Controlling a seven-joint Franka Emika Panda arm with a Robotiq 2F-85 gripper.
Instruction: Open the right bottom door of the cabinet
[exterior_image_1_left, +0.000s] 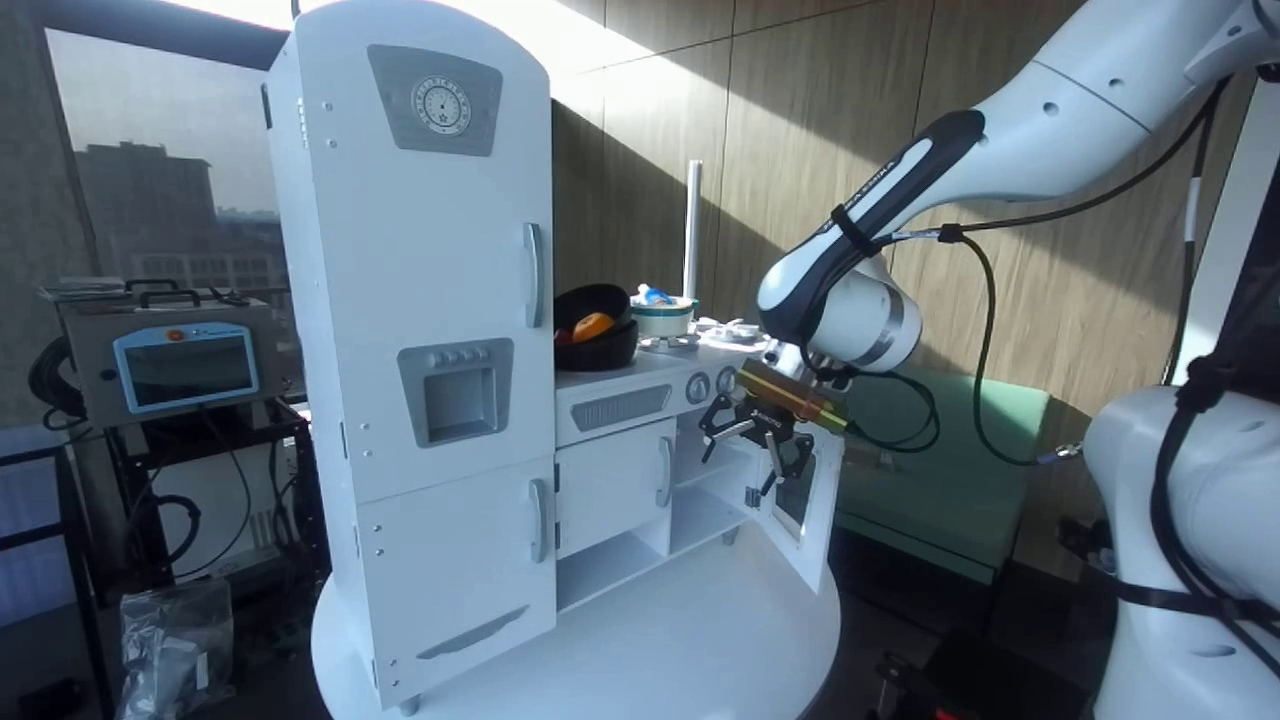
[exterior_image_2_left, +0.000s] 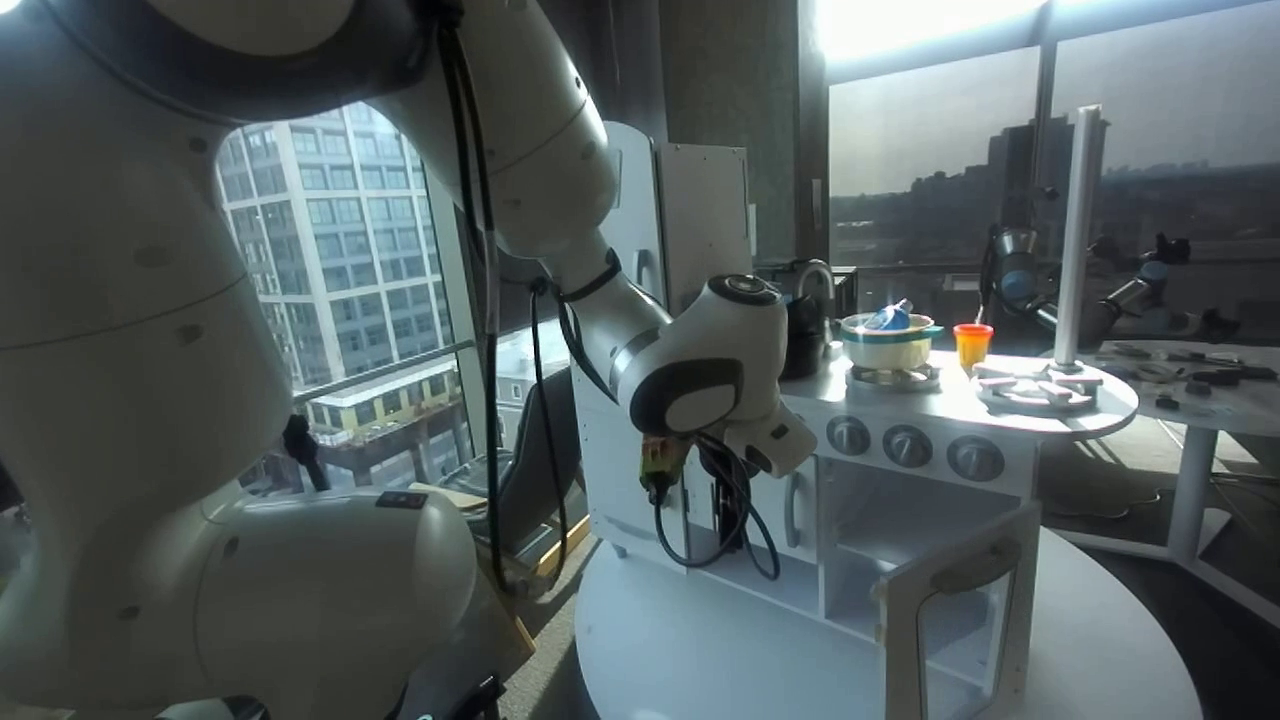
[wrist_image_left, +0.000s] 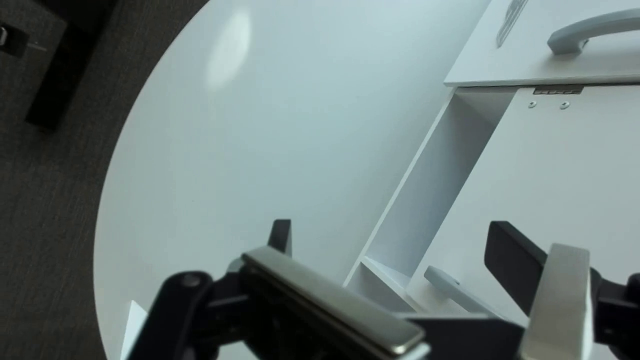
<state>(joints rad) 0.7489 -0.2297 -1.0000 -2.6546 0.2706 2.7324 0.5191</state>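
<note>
The cabinet (exterior_image_1_left: 340, 240) is a white toy kitchen with a tall tower and a lower counter unit; it also shows in an exterior view (exterior_image_2_left: 705, 200) and the wrist view (wrist_image_left: 575, 165). Its right bottom door (exterior_image_1_left: 822, 510), with an inset frame and window, stands swung outward in both exterior views (exterior_image_2_left: 903, 640). The compartment behind it is exposed. My gripper (exterior_image_1_left: 738, 472) is open and empty, in front of the counter unit. In the wrist view, its fingers (wrist_image_left: 390, 240) are spread before the closed lower door nearer the tower. The gripper is apart from the framed door; arm and cables partly hide it.
The closed lower door (exterior_image_1_left: 615, 485) has a grey handle (wrist_image_left: 455, 290). A black bowl (exterior_image_1_left: 600, 350) with fruit and a pot (exterior_image_2_left: 885, 345) stand on the counter. An orange cup (exterior_image_2_left: 972, 345) and a white pole (exterior_image_2_left: 1078, 240) are there too. The cabinet stands on a round white table (wrist_image_left: 200, 200).
</note>
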